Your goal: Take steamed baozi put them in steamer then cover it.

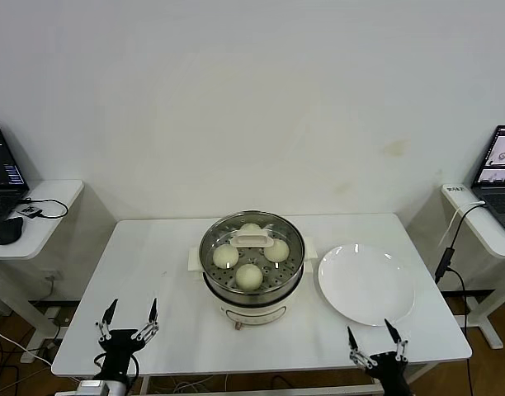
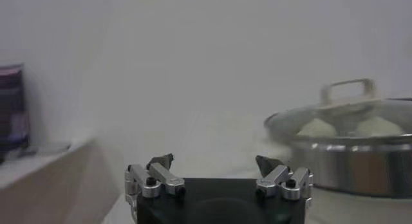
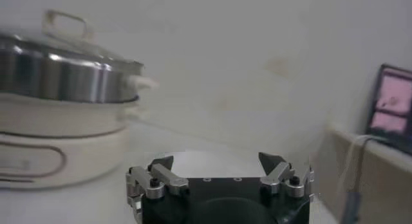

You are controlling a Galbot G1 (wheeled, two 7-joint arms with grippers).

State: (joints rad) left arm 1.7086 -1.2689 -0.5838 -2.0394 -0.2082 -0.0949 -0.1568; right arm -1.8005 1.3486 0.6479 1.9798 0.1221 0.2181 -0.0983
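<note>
Well apart from both grippers' open jaws, the steamer (image 1: 252, 266) sits covered.

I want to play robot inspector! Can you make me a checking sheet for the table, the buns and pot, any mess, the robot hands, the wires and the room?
Surface: white table, mostly bare.
Job's things: four steamed baozi inside the steamer; the glass cover sits on the pot.
Clutter: one empty white plate to the steamer's right.
Grippers: left gripper and right gripper both open, holding nothing, at the table's near edge.
Cables: a black cable hangs by the right side desk; another lies on the left side desk.
Surroundings: plain wall, a laptop on the right desk, another laptop and a mouse on the left.
</note>
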